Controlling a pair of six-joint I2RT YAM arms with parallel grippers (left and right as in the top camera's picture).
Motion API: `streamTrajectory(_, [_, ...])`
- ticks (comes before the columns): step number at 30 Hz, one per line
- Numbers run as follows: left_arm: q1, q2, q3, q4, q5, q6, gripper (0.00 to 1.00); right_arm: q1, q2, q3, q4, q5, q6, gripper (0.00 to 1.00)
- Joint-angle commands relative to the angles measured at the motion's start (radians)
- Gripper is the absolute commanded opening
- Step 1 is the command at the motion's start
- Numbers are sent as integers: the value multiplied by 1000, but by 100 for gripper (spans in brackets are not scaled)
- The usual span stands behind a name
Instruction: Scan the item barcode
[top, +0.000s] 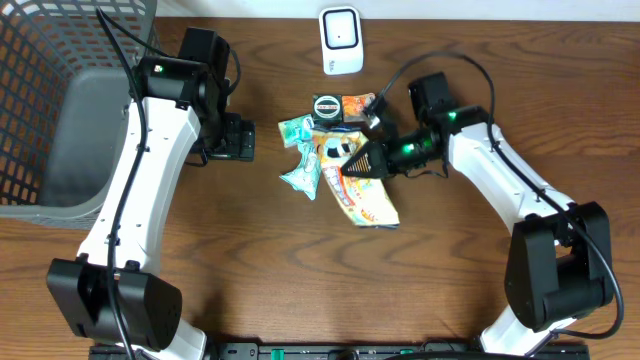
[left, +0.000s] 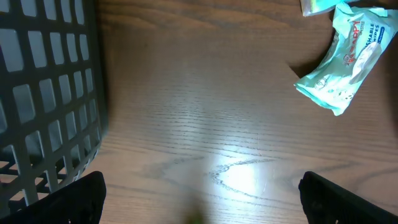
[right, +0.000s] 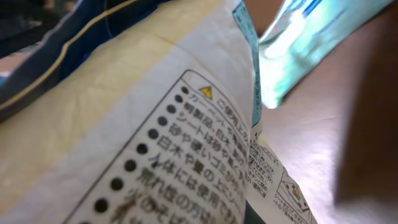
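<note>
Overhead: right hand (top: 348, 169) grips cream packet (top: 368, 201) by its edge.

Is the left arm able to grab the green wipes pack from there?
Probably yes. The left arm's jaws stand open, the wipes pack lies just ahead, and only bare table is between. The basket sits on the other side, out of the way.

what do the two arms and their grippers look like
Both the left arm and the right arm have white link shells with black joints and bases. Black cables loop along each, and small green lights glow near the joints. The left gripper and the right gripper are black.
</note>
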Motion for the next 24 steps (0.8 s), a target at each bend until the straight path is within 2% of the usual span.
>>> streamTrajectory(1, [3, 3, -3, 0, -16, -10, 98, -12, -6, -82, 39, -179, 4, 2])
streamTrajectory(4, [3, 3, -3, 0, -16, -10, 98, -28, -5, -169, 111, -97, 111, 1])
streamTrajectory(5, [3, 3, -3, 0, -16, -10, 98, -34, -5, -193, 131, -43, 146, 4])
streamTrajectory(9, [3, 3, -3, 0, -16, -10, 98, -66, -6, -221, 118, 278, 183, 33])
streamTrajectory(13, [3, 3, -3, 0, -16, -10, 98, -107, -11, -140, -3, 452, 172, 58])
streamTrajectory(19, [3, 3, -3, 0, -16, -10, 98, -136, -11, 129, -319, 737, 135, 59])
streamTrajectory(24, [3, 3, -3, 0, -16, -10, 97, -98, -11, 282, -507, 777, 98, 55])
